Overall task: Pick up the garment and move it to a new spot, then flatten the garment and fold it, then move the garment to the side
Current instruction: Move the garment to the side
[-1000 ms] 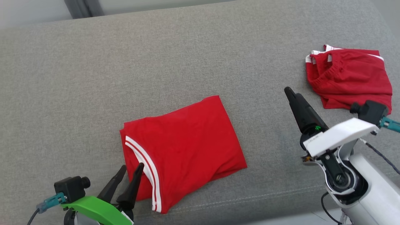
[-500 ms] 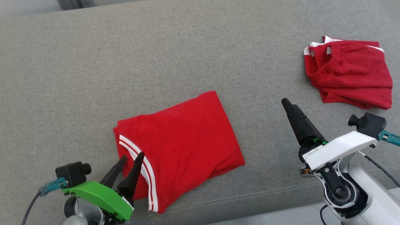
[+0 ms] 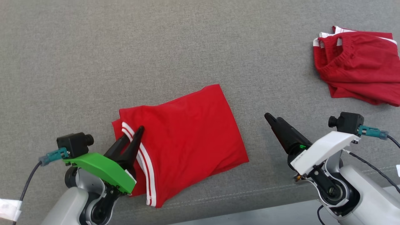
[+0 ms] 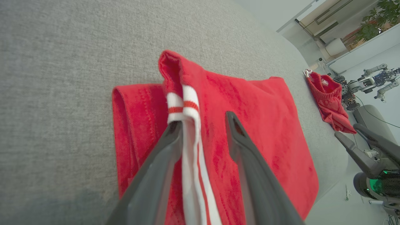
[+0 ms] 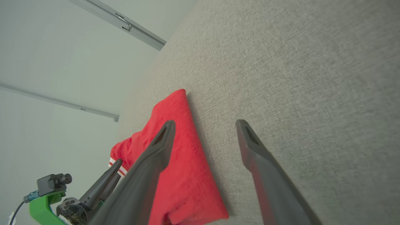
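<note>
The garment (image 3: 187, 134) is a folded red piece with a white striped hem, lying flat on the grey cushion. My left gripper (image 3: 133, 133) rests over its left end. In the left wrist view the garment (image 4: 265, 125) has its striped hem between the fingers (image 4: 156, 162), which stand apart around it; the left finger touches the stripe. My right gripper (image 3: 272, 118) hovers open to the right of the garment, apart from it. In the right wrist view the garment (image 5: 178, 162) shows behind the left finger of my open right gripper (image 5: 204, 122) and partly between the fingers, with cushion to its right.
A second red garment (image 3: 359, 62) lies crumpled at the far right of the grey cushion (image 3: 156, 47). The cushion's front seam and edge (image 3: 250, 193) run just below the folded garment. The left arm's green mount (image 5: 43, 203) appears in the right wrist view.
The head camera has tilted. My left gripper has moved forward onto the garment's striped hem and its fingers have narrowed. My right gripper has shifted left, closer to the garment.
</note>
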Controlling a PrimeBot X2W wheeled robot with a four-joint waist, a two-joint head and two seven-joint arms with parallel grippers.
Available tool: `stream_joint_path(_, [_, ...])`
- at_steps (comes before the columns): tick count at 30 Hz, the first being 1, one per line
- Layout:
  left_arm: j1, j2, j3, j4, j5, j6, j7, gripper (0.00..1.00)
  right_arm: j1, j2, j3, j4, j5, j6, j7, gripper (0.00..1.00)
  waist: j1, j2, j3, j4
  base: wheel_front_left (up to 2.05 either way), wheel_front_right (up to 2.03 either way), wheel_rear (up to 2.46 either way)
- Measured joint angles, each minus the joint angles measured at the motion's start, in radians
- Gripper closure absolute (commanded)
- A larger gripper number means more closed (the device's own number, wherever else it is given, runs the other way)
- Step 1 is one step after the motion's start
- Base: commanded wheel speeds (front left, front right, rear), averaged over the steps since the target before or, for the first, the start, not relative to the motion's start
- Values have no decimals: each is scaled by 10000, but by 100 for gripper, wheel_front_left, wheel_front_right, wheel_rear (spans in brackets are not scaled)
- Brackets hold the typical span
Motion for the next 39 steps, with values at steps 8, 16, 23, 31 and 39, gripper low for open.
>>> stream_joint_path(8, [-702, -2, -12, 268, 82, -92, 186, 100, -1100, 577, 508, 746, 15, 337, 713, 0, 0, 0, 396, 288, 0, 0, 0])
stream_joint_path(16, [-1079, -98, -119, 729, 107, -190, 201, 56, -1484, 832, 775, 1927, 98, 644, 1264, 0, 0, 0, 571, 635, 0, 0, 0])
stream_joint_path(23, [-1080, -205, -242, 1007, 105, -268, 368, 0, -1729, 1421, 673, 2522, 802, 1043, 1490, 0, 0, 0, 540, 863, 0, 0, 0])
stream_joint_path(31, [-1096, -255, -232, 1154, 105, -318, 272, 0, -1831, 1555, 619, 3083, 1496, 1549, 2046, 0, 0, 0, 454, 962, 0, 0, 0])
stream_joint_path(39, [-1167, -345, -219, 1323, 102, -366, 165, 0, -1832, 1661, 552, 3563, 2548, 1877, 3045, 100, 0, 0, 283, 1211, 0, 0, 0])
